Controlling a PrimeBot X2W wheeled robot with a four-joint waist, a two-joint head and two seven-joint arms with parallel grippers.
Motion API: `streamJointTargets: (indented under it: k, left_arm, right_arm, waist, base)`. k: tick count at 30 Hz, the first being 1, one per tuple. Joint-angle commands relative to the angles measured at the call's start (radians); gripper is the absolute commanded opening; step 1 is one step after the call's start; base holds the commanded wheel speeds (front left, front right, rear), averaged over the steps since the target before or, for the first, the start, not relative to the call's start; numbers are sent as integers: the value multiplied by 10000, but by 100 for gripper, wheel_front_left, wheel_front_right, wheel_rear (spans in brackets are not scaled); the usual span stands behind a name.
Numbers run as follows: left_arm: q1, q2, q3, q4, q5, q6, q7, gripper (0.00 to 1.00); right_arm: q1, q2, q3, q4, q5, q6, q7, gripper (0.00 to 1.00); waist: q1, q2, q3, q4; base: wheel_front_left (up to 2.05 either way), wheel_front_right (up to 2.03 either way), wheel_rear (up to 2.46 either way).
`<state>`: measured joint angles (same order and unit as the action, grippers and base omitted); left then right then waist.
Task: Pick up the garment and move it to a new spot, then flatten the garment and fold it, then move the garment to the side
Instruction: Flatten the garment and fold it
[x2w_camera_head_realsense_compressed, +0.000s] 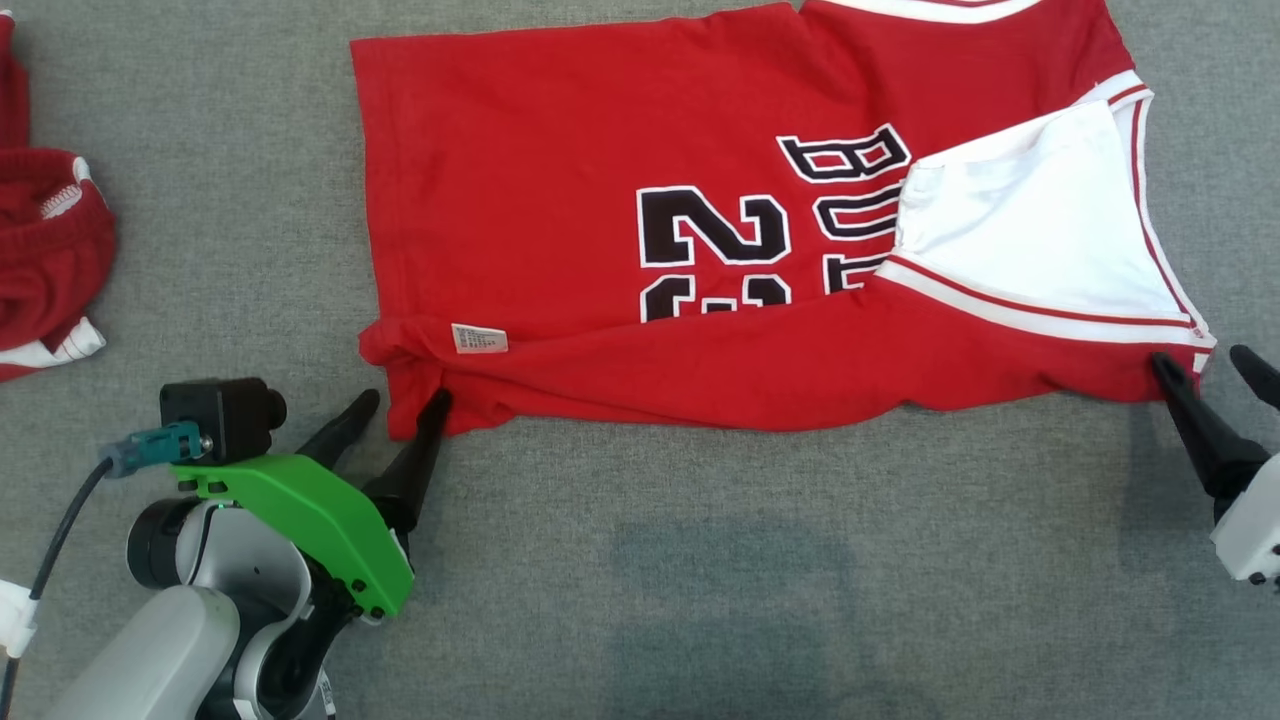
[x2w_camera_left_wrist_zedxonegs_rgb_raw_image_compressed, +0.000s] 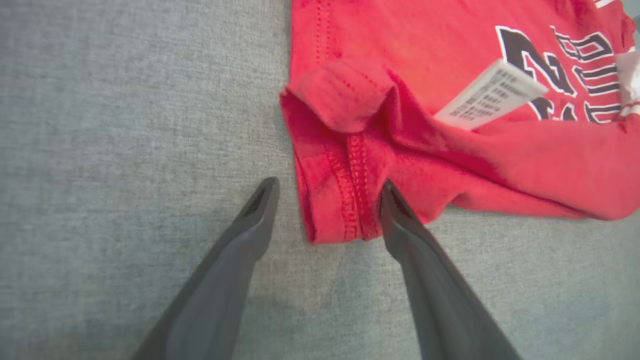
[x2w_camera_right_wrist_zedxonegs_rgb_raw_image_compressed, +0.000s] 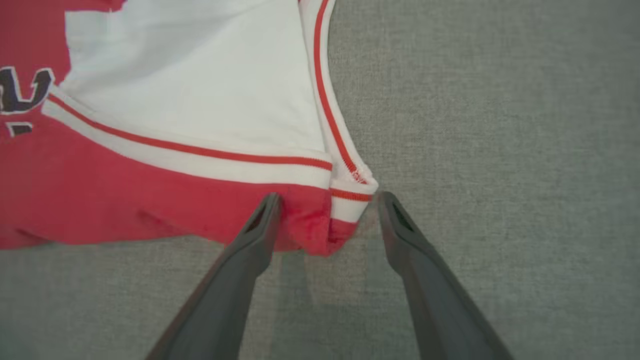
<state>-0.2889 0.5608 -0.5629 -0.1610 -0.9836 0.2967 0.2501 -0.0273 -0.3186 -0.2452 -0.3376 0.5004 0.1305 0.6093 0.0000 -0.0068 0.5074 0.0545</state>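
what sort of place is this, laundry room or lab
Likely a lab bench for garment folding: a plain grey felt-like surface, one red jersey spread on it, a heap of red clothes at the left.

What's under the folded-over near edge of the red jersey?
On the jersey, the fold overlaps the front: the black number and lettering show above it, their lower parts hidden. A white care label lies at its edge.

Red jersey (x2w_camera_head_realsense_compressed: 560, 200) bore a black "2" and letters "BU", the remainder folded under. Care tag (x2w_camera_head_realsense_compressed: 479, 338) print was illegible.
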Motion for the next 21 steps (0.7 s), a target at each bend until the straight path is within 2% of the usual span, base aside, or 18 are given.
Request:
streamJointTargets:
  k: [1, 13, 15, 16, 17, 18, 21]
  left_arm:
    - [-76, 132, -56, 230, 126, -37, 109, 100]
    - [-272, 503, -632, 954, 189, -335, 1065, 100]
    - [-352, 525, -708, 968, 202, -349, 1194, 58]
    - [-406, 511, -767, 954, 215, -393, 1259, 45]
    - [-458, 471, -827, 941, 227, -408, 1299, 30]
    - [-504, 403, -870, 919, 204, -458, 1329, 0]
    - [-521, 277, -949, 865, 19, -643, 1389, 0]
  right_arm:
    - [-84, -75, 135, 129, -24, 4, 79, 100]
    - [-719, -275, 568, 961, 313, 4, 804, 100]
    - [-815, -309, 641, 976, 476, 4, 1061, 100]
    - [-860, -319, 634, 982, 557, 4, 1172, 71]
    - [-898, -330, 620, 989, 612, 4, 1262, 35]
    - [-936, -342, 649, 975, 705, 4, 1339, 0]
    - [-856, -377, 639, 975, 959, 4, 1592, 0]
  waist:
    - [0, 68, 120, 12]
    - [0, 68, 162, 109]
    - [0, 68, 126, 129]
    - [0, 68, 106, 135]
    - [0, 68, 84, 144]
    - [0, 68, 65, 152]
    - [0, 68, -60, 163]
  base:
    - [0, 0, 0]
    - [0, 0, 0]
    - [0, 0, 0]
    - [0, 0, 0]
    - [0, 0, 0]
    - [0, 0, 0]
    - [0, 0, 0]
